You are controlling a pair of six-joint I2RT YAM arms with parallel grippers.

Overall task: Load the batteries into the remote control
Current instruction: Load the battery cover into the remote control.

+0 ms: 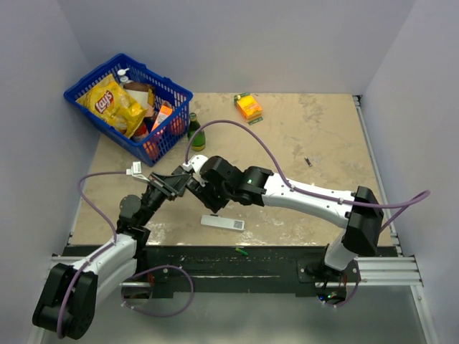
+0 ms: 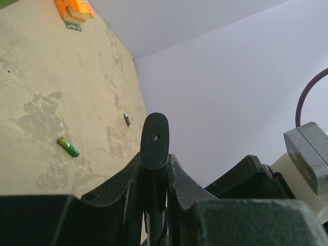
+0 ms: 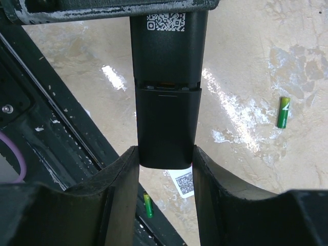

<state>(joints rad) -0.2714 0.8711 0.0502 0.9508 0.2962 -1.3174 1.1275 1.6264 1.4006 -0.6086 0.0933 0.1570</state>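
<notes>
Look: we see the remote control point(image 3: 166, 102) as a slim matte black bar. It has a white QR label on its far part and a cross seam where the near section meets the body. A thin sliver of orange shows in that seam.
Where: it is held up off the table point(image 1: 323, 136) between the two grippers, over the near-left part. In the top view the arms hide nearly all of it.
Long axis: in the right wrist view it runs straight away from the right gripper point(image 3: 165, 154) to the dark clamp at the top of the frame. In the left wrist view its rounded end, with a small hole in it, sticks out past the fingers.
Left gripper point(image 2: 154, 161): pressed together on the remote control, one finger on each side.
Right gripper: pinching the near section, one pad against each long edge.
Batteries: we count one green battery point(image 3: 283, 111) lying flat on the table, well apart from the bar. A second battery point(image 3: 147, 205) lies below it at the edge of the dark base strip, near the white remote point(image 3: 184, 182).
</notes>
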